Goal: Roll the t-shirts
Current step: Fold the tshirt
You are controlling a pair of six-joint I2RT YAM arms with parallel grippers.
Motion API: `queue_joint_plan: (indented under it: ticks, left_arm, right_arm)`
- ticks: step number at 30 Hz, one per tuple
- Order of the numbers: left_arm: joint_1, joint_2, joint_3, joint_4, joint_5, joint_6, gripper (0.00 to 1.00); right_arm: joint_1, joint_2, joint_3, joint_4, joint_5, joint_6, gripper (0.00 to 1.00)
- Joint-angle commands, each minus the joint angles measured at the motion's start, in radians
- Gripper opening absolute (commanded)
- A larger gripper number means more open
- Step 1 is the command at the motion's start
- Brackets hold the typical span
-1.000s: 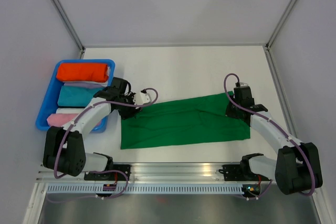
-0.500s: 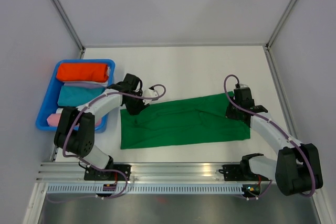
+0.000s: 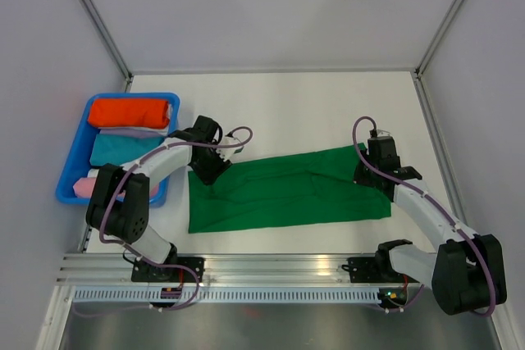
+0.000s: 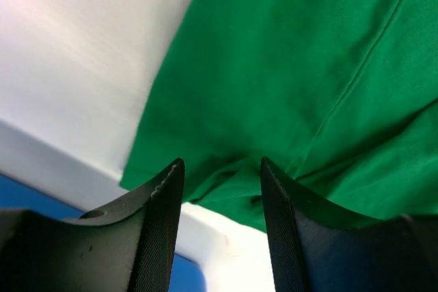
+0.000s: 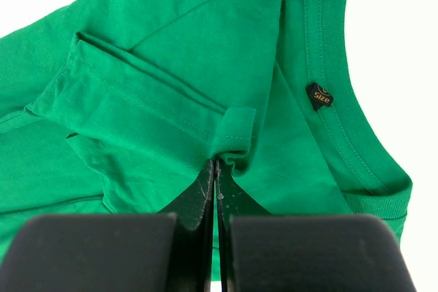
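Observation:
The green t-shirt (image 3: 287, 190) lies on the white table folded into a long strip running left to right. My left gripper (image 3: 206, 175) hovers at its upper left corner. In the left wrist view that gripper (image 4: 220, 165) is open, and the t-shirt's (image 4: 287, 66) hem and some bare table show between the fingers. My right gripper (image 3: 366, 176) rests on the strip's right end by the collar. In the right wrist view it (image 5: 217, 161) is shut, pinching a small fold of the t-shirt (image 5: 171, 66) next to the folded sleeve. A black size label (image 5: 319, 94) sits inside the collar.
A blue bin (image 3: 70, 171) stands at the left, holding an orange-red bundle (image 3: 131, 112), a teal bundle (image 3: 123, 149) and paler rolls below. Its blue edge (image 4: 20, 200) shows just behind the left fingers. Grey walls with metal posts close in the table on three sides.
The left arm has swung its elbow in toward the bin, and the left gripper narrowed then opened again at the shirt's upper left corner. The right gripper has kept its pinch.

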Motion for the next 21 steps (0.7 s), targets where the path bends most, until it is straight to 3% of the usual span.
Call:
queue_joint_plan:
  ticks: [1, 4, 9, 12, 13, 17, 21]
  left_arm:
    - [-0.002, 0.022, -0.02, -0.007, -0.002, -0.129, 0.54]
    - [-0.002, 0.033, -0.043, 0.008, -0.031, -0.144, 0.54]
    - [-0.002, 0.015, -0.064, 0.005, -0.07, -0.156, 0.45]
    - [-0.002, 0.004, -0.086, 0.002, -0.076, -0.152, 0.34]
    - [-0.001, -0.002, -0.09, 0.004, -0.076, -0.146, 0.25]
    - [-0.001, -0.013, -0.083, 0.002, -0.1, -0.147, 0.06]
    - [0.001, -0.031, -0.067, 0.002, -0.117, -0.138, 0.02]
  right_arm:
    - [-0.002, -0.018, 0.028, -0.011, 0.015, 0.004, 0.0]
    - [-0.002, -0.01, 0.029, -0.011, 0.016, 0.004, 0.0]
    - [-0.002, -0.001, 0.037, -0.018, 0.024, 0.001, 0.0]
    - [-0.002, -0.009, 0.046, -0.031, 0.035, -0.002, 0.0]
    - [-0.002, -0.009, 0.049, -0.031, 0.039, -0.002, 0.0]
    - [-0.002, -0.013, 0.068, -0.047, 0.053, -0.005, 0.0]
    - [-0.001, -0.015, 0.098, -0.077, 0.059, -0.011, 0.0]
